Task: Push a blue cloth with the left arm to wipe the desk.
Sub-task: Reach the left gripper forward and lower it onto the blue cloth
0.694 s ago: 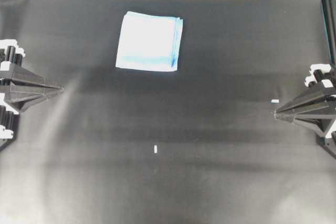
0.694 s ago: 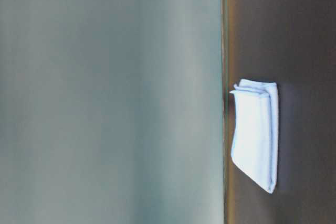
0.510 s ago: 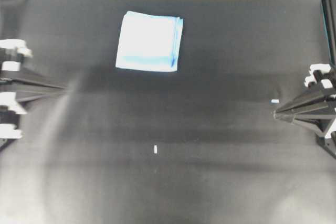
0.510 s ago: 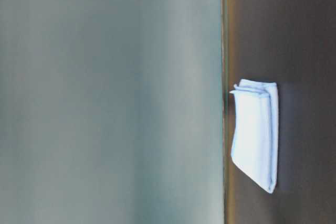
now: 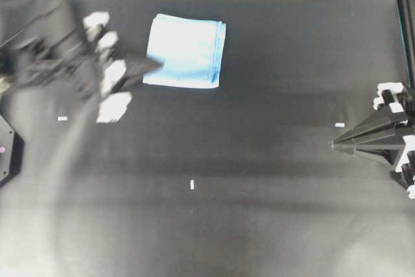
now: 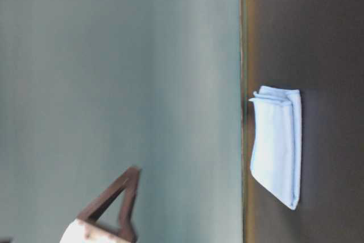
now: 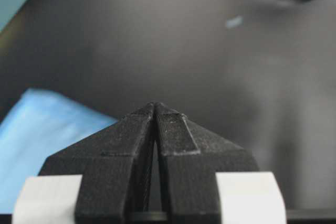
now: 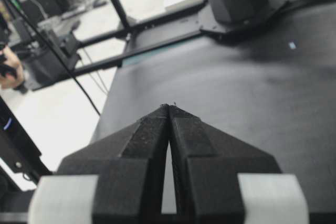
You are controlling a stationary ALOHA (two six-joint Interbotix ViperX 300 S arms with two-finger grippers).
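Blue cloth (image 5: 186, 51) flat on desk (image 5: 259, 225) | left fingers (image 5: 152, 64) closed at its edge | right fingers (image 5: 336, 145) closed

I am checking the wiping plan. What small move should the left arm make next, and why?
Probably lower the shut left gripper onto the left edge of the blue cloth. The tip overlaps that edge in the overhead view, yet seems raised above the desk at table level.
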